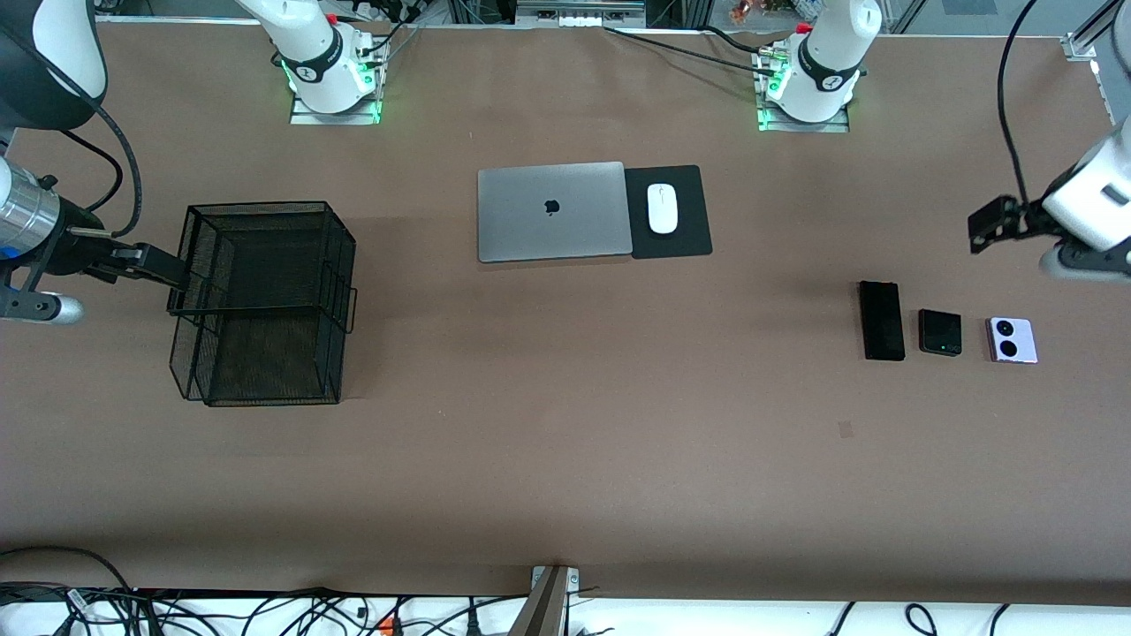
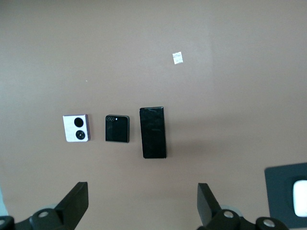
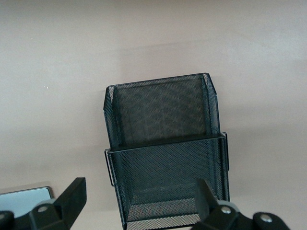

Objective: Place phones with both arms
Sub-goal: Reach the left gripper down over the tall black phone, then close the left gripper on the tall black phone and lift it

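Phones: three, flat in a row on the brown desk [image 1: 565, 459] toward the left arm's end; slab [image 1: 882, 320], black square [image 1: 939, 332], lavender square [image 1: 1011, 340].
Front view: one mesh basket [image 1: 265, 300] at the right arm's end; laptop [image 1: 554, 211], mouse [image 1: 662, 208] on pad [image 1: 667, 212] mid-desk. Both arms cut off by the frame.
Left wrist view: left gripper [image 2: 143, 203] released, over bare desk near the phones.
Right wrist view: right gripper [image 3: 139, 203] released, over the basket; fingers [image 3: 72, 196] partly cropped.
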Motion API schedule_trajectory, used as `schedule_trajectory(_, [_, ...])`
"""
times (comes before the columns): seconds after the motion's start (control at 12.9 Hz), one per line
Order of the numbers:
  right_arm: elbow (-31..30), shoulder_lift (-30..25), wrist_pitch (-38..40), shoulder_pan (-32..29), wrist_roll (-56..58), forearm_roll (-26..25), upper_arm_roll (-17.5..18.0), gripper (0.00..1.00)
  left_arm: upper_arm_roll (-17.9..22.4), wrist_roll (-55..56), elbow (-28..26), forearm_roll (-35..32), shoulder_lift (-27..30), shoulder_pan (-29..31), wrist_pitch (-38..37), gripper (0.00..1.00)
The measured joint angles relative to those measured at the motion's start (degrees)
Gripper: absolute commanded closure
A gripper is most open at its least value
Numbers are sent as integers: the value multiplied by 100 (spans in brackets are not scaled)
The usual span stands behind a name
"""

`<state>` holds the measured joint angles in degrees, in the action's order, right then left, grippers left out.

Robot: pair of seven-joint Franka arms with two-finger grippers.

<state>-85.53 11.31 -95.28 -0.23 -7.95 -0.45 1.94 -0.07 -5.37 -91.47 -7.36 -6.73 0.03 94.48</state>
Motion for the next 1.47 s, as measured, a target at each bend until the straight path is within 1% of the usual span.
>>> schedule_trajectory(0.39, [-1, 0, 6, 0, 0, 0, 0, 0, 0, -675, -84, -109, -1031, 232, 1090, 0])
schedule_trajectory(0.54, [-1, 0, 6, 1, 0, 0, 0, 0, -1, -733, -327, -109, -1281, 319, 1686, 0])
schedule_trajectory(0.85, [-1, 0, 6, 2, 0, 0, 0, 0, -2, -748, -1212, -109, -1380, 513, 2835, 0])
schedule_trajectory(1.16, [-1, 2, 7, 4, 0, 0, 1, 0, -7, -736, -2245, -37, -1464, 634, 4302, 0])
schedule_trajectory(1.24, [-2, 4, 7, 4, 0, 0, 1, 0, -8, -723, -2457, -32, -1478, 653, 4495, 0])
schedule_trajectory(1.47, [-2, 10, 7, 4, 0, 0, 1, 0, -12, -497, -2911, -22, -1494, 722, 4742, 0])
